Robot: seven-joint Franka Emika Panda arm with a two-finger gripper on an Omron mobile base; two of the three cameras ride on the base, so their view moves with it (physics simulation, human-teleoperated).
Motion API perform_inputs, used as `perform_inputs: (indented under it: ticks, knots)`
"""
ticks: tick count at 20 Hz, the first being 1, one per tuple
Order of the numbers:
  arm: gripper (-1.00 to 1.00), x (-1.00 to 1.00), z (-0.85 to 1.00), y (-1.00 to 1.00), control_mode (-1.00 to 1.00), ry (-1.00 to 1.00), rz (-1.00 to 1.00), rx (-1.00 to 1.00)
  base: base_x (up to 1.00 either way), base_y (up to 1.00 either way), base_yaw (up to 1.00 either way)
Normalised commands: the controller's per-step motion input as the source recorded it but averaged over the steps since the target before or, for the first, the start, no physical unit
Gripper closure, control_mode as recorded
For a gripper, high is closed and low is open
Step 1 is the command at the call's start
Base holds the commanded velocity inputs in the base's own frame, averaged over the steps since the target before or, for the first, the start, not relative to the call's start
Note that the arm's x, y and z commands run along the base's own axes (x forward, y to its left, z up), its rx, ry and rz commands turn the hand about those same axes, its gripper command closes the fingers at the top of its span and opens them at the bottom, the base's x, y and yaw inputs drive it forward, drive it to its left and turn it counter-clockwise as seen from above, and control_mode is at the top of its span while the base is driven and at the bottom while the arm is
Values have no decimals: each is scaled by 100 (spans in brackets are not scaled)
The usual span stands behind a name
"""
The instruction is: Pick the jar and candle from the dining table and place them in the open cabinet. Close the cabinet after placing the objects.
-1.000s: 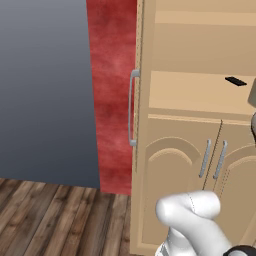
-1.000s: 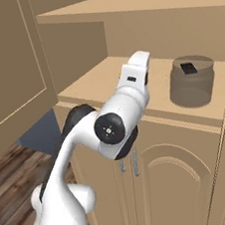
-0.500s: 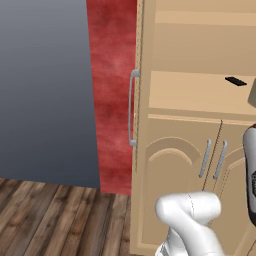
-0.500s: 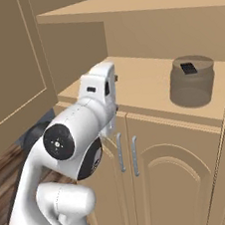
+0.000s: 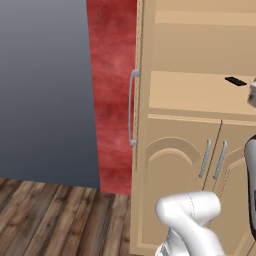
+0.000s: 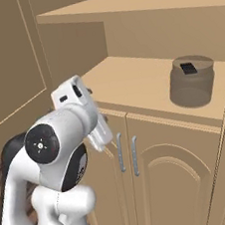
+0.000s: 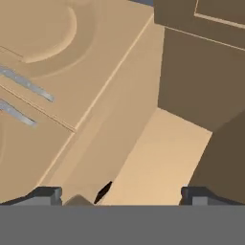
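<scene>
The jar (image 6: 191, 81), smoky-grey glass, stands upright on the open cabinet's lower shelf (image 6: 131, 84), near its right end. Its edge also peeks in at the right border of the left base view as the jar (image 5: 252, 92). My arm's white hand (image 6: 77, 96) hangs in front of the shelf's left part, well apart from the jar. In the hand view my gripper (image 7: 120, 195) is open, its two dark fingertips (image 7: 48, 194) far apart with nothing between them, looking at the shelf and the arched lower doors. The candle and the dining table are out of view.
A tiny flat black object (image 5: 235, 80) lies on the shelf behind the jar. The open upper door (image 6: 9, 73) swings out to the left, its bar handle (image 5: 132, 107) facing a red wall. The lower doors (image 6: 158, 178) are shut. An upper shelf (image 6: 145, 2) overhangs.
My hand has drawn back from beside the jar, moving left and lower in front of the shelf. The jar stays where it stood, and the gripper stays open.
</scene>
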Motion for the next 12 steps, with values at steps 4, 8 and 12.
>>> perform_inputs:
  ticks: [4, 8, 12]
  knots:
    - [-100, -39, 0, 36, -100, 33, 24, -50, 0, 0, 0]
    - [-100, -62, -18, 30, -100, 23, 18, -48, 0, 0, 0]
    - [-100, 0, 0, 6, -100, 2, 1, -2, 0, 0, 0]
